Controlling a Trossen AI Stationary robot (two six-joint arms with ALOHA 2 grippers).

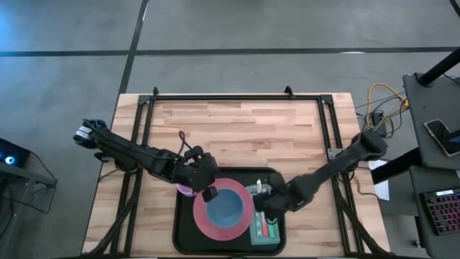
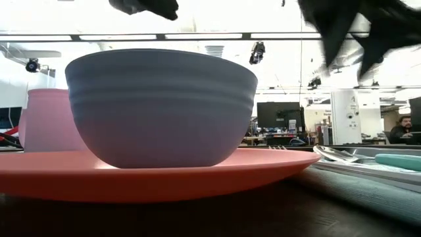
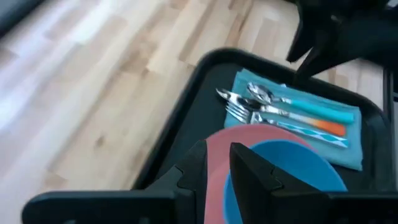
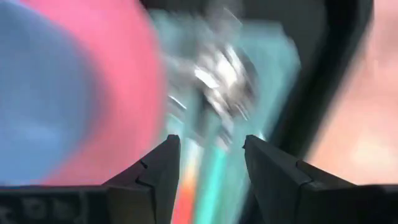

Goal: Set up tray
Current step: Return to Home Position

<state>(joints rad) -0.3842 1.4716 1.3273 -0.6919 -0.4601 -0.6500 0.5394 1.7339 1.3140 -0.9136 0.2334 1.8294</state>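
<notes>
tray (image 1: 185, 224) lies at the counter's (image 1: 237, 129) front edge, carrying pink plate (image 1: 215, 229), blue bowl (image 1: 224, 207), teal napkin (image 1: 267, 236) and cutlery (image 3: 255, 109). left claw (image 1: 207, 188), narrowly parted and empty, hangs over the tray's back-left corner. right claw (image 4: 208, 162), spread and empty, hangs just above the cutlery. a low retreat could snag the cutlery or bump the bowl. only the low view shows the pink cup (image 2: 46, 122) plainly.

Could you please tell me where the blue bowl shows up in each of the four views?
High view: the blue bowl is at bottom centre, standing on the pink plate.
Low view: the blue bowl fills the centre-left, close up.
Left wrist view: the blue bowl is at the lower right.
Right wrist view: the blue bowl is at the left edge.
Shared landmark: the pink plate under it shows in all four.
</notes>
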